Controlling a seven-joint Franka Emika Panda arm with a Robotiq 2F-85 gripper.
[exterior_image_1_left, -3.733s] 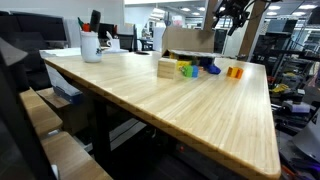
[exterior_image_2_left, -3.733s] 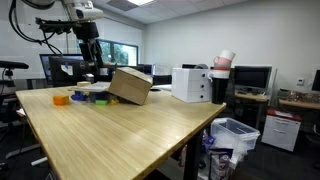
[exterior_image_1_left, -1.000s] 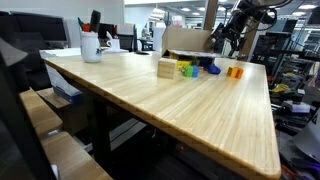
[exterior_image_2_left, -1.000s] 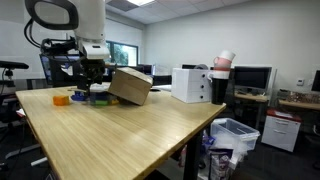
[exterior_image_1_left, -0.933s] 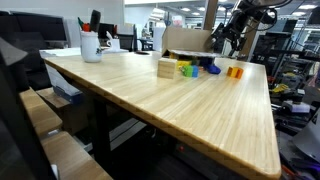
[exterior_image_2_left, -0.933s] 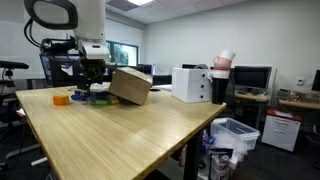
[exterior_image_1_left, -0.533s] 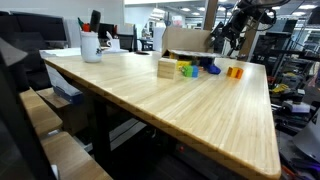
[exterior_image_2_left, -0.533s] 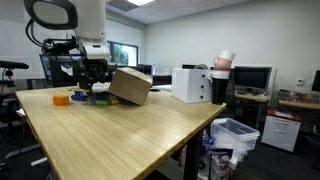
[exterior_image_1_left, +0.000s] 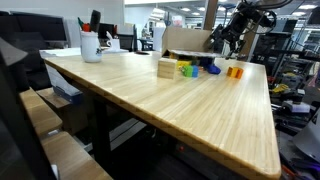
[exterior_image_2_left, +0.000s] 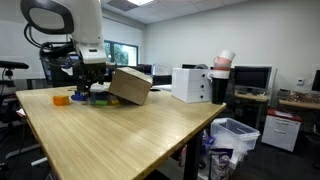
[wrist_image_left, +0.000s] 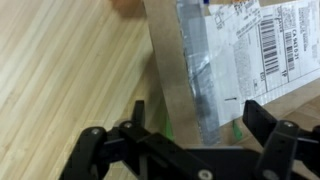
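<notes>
In an exterior view, the gripper (exterior_image_1_left: 222, 43) hangs at the upper right of the frame, just beside the right end of the cardboard box (exterior_image_1_left: 186, 40), which stands at upper centre on the table (exterior_image_1_left: 170, 120). The blue block (exterior_image_1_left: 210, 70) and the orange block (exterior_image_1_left: 235, 71) lie lower in the frame, apart from the fingers. In an exterior view, the gripper (exterior_image_2_left: 88, 76) sits at left centre. The cardboard box (exterior_image_2_left: 130, 87) lies just to its right, tilted, with the orange block (exterior_image_2_left: 62, 99) down to the left. In the wrist view, the gripper (wrist_image_left: 195, 110) is spread wide and holds nothing. Its fingers (wrist_image_left: 255, 118) rise from the bottom edge. The cardboard box (wrist_image_left: 225, 45) fills the upper right, and its left edge and a strip of tape run top to bottom, slightly slanted, between the jaws. Whether anything touches cannot be told.
</notes>
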